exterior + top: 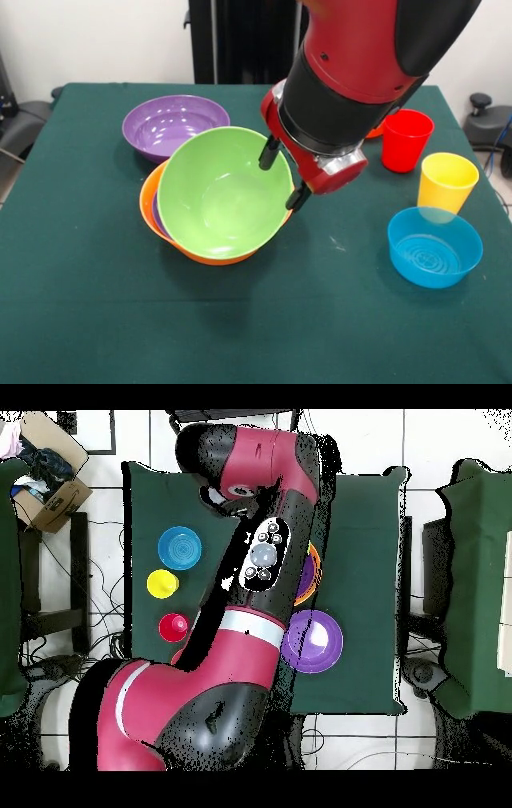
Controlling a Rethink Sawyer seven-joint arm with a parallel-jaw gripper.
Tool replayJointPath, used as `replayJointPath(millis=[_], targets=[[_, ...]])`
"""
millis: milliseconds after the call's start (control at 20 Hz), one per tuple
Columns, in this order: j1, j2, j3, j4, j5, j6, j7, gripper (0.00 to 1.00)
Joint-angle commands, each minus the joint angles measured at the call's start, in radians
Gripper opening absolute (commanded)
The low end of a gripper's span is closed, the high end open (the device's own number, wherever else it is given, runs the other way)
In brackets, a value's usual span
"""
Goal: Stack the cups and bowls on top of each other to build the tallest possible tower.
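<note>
Wide open above the lime green bowl (220, 196) and nearer the camera, the pincer (284, 174) has both black fingers clear of the bowl, the bowl tilted with its mouth toward the camera. That bowl sits in the tower (164, 220), nested over a purple sliver and the large orange bowl (150, 200). At ten o'clock stands another purple bowl (170, 125). Toward three o'clock are the red cup (406, 140), yellow cup (446, 182) and blue bowl (434, 246).
</note>
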Motion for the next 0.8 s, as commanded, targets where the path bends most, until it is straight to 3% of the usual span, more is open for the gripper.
replayJointPath(millis=[50,800], targets=[[-0.005,0.002,0.153,0.152,-0.036,-0.118,-0.061,1.00],[-0.004,0.010,0.175,0.177,-0.048,-0.157,-0.074,1.00]])
